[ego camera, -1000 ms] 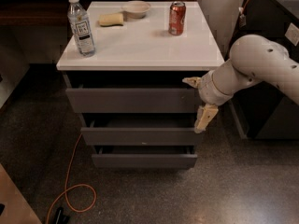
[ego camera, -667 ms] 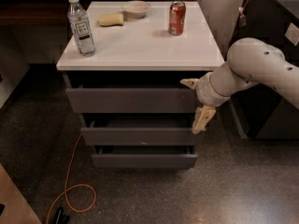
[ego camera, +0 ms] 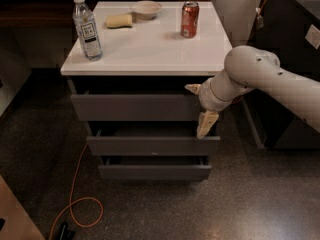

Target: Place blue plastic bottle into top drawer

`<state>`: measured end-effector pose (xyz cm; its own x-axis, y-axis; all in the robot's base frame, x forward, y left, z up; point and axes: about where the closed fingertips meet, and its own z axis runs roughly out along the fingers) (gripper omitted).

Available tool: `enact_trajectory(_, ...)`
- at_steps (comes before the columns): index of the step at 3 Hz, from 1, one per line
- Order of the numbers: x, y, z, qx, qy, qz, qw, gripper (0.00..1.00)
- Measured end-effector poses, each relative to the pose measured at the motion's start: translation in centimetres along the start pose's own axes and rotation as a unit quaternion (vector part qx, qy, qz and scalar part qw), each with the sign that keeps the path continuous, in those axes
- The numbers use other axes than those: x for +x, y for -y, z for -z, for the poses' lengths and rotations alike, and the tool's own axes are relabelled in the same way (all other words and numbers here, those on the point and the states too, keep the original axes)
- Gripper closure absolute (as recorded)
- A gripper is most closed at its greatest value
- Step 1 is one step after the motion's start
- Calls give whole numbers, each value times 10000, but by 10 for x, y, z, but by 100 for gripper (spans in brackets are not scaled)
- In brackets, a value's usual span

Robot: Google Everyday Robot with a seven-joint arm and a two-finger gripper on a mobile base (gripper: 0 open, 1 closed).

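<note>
The blue plastic bottle [ego camera: 86, 28] stands upright at the front left corner of the white cabinet top [ego camera: 150, 44]. It is clear and bluish, with a white cap and a dark-and-white label. The top drawer [ego camera: 132, 107] is the tallest grey front, with a dark gap above it under the white top. My gripper [ego camera: 199, 106] is at the right end of that drawer front, far from the bottle. It is open and empty, with one tan finger [ego camera: 193, 88] up by the drawer's top edge and the other [ego camera: 205, 124] pointing down.
A red soda can [ego camera: 189, 19], a small bowl [ego camera: 146, 8] and a yellow sponge [ego camera: 119, 21] sit at the back of the cabinet top. Two shorter drawers [ego camera: 152, 146] stick out below. An orange cable [ego camera: 75, 194] lies on the floor at left. Dark furniture [ego camera: 290, 59] stands at right.
My gripper has shifted a little to the left along the top drawer front. The bottle and the other things on top have not moved.
</note>
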<state>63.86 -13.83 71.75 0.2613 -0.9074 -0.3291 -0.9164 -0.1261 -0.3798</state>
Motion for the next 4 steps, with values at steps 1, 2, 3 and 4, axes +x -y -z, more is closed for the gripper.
enact_trajectory(1,6,14,-23,-70,-157,11,9999,0)
enact_trajectory(2,15,33,-51,-154,-351,-14,9993,0)
enact_trajectory(3,21,44,-65,-201,-472,-40,9987,0)
enact_trajectory(4,25,48,-73,-188,-603,-91,9980,17)
